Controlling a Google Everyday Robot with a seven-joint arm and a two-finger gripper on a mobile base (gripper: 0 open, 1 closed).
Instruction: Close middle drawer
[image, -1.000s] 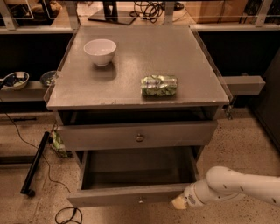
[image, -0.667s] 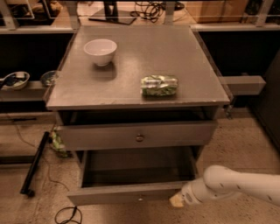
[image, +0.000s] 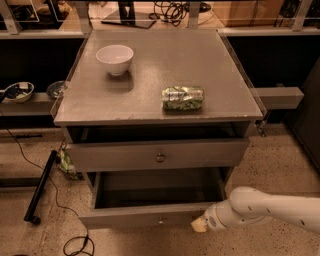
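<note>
The middle drawer (image: 150, 216) is pulled far out below the cabinet's top drawer (image: 159, 154). Its low grey front panel carries a small round knob (image: 160, 220), and the deep box behind it looks empty. My gripper (image: 199, 226) comes in from the lower right on a white arm (image: 270, 209). Its pale tip is against the right end of the middle drawer's front panel. The top drawer stands slightly open. The lowest drawer is out of view.
A white bowl (image: 115, 58) and a crushed green can (image: 183, 98) lie on the cabinet top (image: 155, 70). A black pole (image: 41, 186) and cables lie on the floor at the left. Shelves with bowls (image: 17, 92) stand at the left.
My gripper has moved a little left along the middle drawer's front. The drawer front has slid slightly back toward the cabinet.
</note>
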